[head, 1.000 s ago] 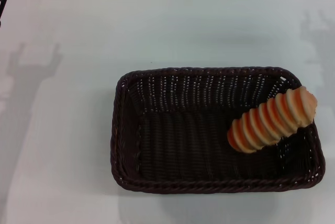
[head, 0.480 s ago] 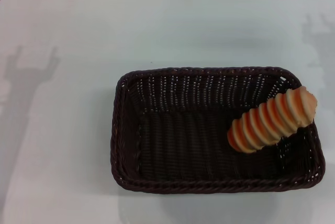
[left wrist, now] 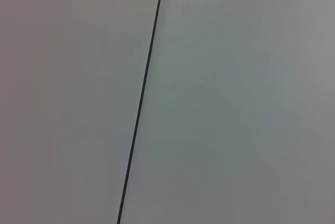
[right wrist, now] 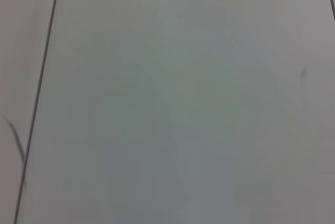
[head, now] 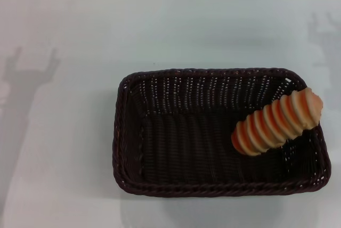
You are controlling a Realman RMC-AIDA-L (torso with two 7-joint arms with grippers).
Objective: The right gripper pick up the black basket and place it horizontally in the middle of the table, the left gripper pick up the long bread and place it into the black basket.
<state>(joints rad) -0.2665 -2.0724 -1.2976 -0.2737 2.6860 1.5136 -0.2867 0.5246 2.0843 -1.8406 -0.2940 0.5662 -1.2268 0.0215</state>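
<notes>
basket [head: 176,132] is sitting on the counter [head: 69,148], long side running left-right, shifted toward the robot's right and toward the near edge. bread [head: 277,122] is lying inside the basket at its right end, tilted: the lower end is resting on the basket floor, the upper end is leaning on the right rim near the far right corner and poking slightly above it. rest of the basket floor is showing bare weave.

neither end effector is showing in any view except by its shadow; both are open, though i can't tell how far, and neither is gripping anything. only shadows are falling on the counter: one left of the basket, well apart from it, one faint beyond the basket's far right corner.

both wrist views are showing only flat pale panels with thin dark seams [left wrist: 141,98], nothing of the basket or bread.
</notes>
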